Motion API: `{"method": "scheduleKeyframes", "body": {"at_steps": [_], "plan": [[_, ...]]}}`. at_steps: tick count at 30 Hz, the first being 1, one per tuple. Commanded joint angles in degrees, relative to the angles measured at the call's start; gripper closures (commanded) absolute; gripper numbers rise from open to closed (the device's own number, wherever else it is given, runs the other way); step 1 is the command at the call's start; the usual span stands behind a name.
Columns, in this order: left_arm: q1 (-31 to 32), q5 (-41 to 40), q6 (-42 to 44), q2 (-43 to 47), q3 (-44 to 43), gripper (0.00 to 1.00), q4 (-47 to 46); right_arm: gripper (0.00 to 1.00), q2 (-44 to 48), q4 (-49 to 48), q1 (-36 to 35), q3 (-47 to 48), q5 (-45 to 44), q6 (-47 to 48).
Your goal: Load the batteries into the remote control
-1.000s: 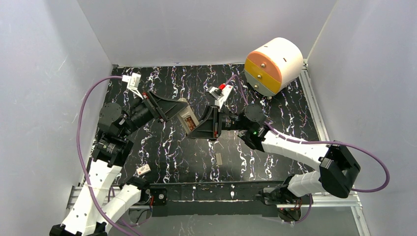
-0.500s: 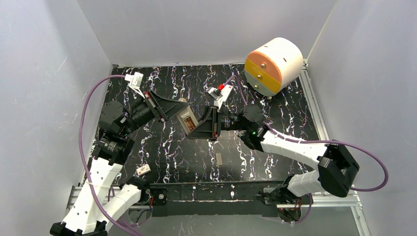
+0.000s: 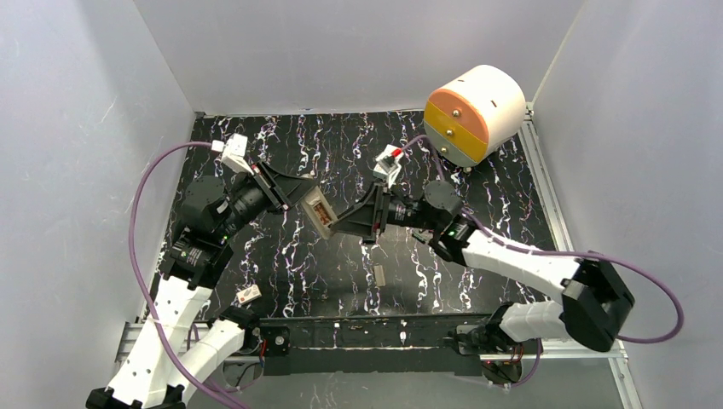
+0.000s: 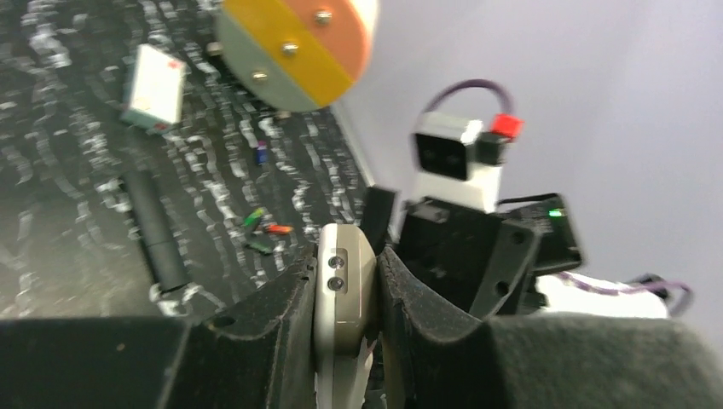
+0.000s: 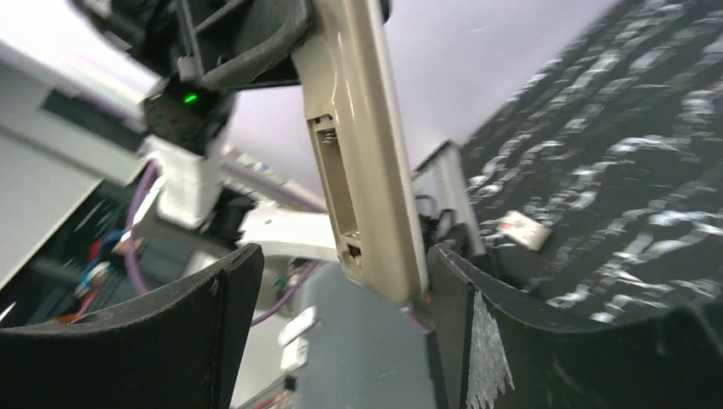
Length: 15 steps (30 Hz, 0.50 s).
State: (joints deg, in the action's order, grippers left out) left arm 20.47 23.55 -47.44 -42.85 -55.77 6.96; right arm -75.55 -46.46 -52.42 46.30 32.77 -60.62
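Observation:
My left gripper (image 3: pixel 309 203) is shut on the remote control (image 3: pixel 318 211), held above the table with its beige back and open battery bay (image 5: pixel 337 183) facing the right wrist camera. In the left wrist view the remote (image 4: pixel 344 285) is squeezed edge-on between both pads. My right gripper (image 3: pixel 339 224) is open; the remote's lower end (image 5: pixel 384 264) hangs between its fingers, close to the right finger (image 5: pixel 486 341). Green (image 4: pixel 255 217), red (image 4: pixel 277 228) and dark (image 4: pixel 261 246) batteries lie together on the table; another dark one (image 4: pixel 261 154) lies farther back. The top view hides most of them.
A round white, orange and yellow drum (image 3: pixel 474 112) stands at the back right. A white box with a red mark (image 4: pixel 155 86) and a long black bar (image 4: pixel 157 230) lie on the marbled black table. A small grey strip (image 3: pixel 379 274) and a small white piece (image 3: pixel 248 295) lie near the front.
My left gripper has swung the remote a little down and left. My right arm has shifted right and stretched out, its fingers still pointing at the remote's end.

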Motion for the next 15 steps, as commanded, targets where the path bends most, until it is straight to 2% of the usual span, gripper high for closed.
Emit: {"method": "scheduleKeyframes", "body": {"at_steps": [1, 5, 8, 11, 15], "plan": [[0.11, -13.29, 6.51, 0.84, -1.61, 1.0, 11.18, 0.22, 8.87, 23.14, 4.83, 1.09, -14.0, 12.04], [0.09, -21.66, 8.38, 1.22, -0.51, 1.0, 17.01, 0.23, 12.06, 52.32, 7.59, 5.41, -38.34, 22.17], [0.08, -20.77, 9.72, 1.79, 1.35, 1.0, 16.56, 0.27, 10.61, 65.39, 9.64, 8.16, -49.51, 26.39], [0.15, -17.62, 10.45, 1.87, 3.18, 1.0, 14.21, 0.34, 7.72, 73.5, 11.49, 10.06, -54.34, 26.78], [0.09, -13.72, 10.82, 1.35, 4.71, 1.0, 11.92, 0.4, 4.11, 75.6, 14.01, 9.17, -54.87, 26.92]]}}
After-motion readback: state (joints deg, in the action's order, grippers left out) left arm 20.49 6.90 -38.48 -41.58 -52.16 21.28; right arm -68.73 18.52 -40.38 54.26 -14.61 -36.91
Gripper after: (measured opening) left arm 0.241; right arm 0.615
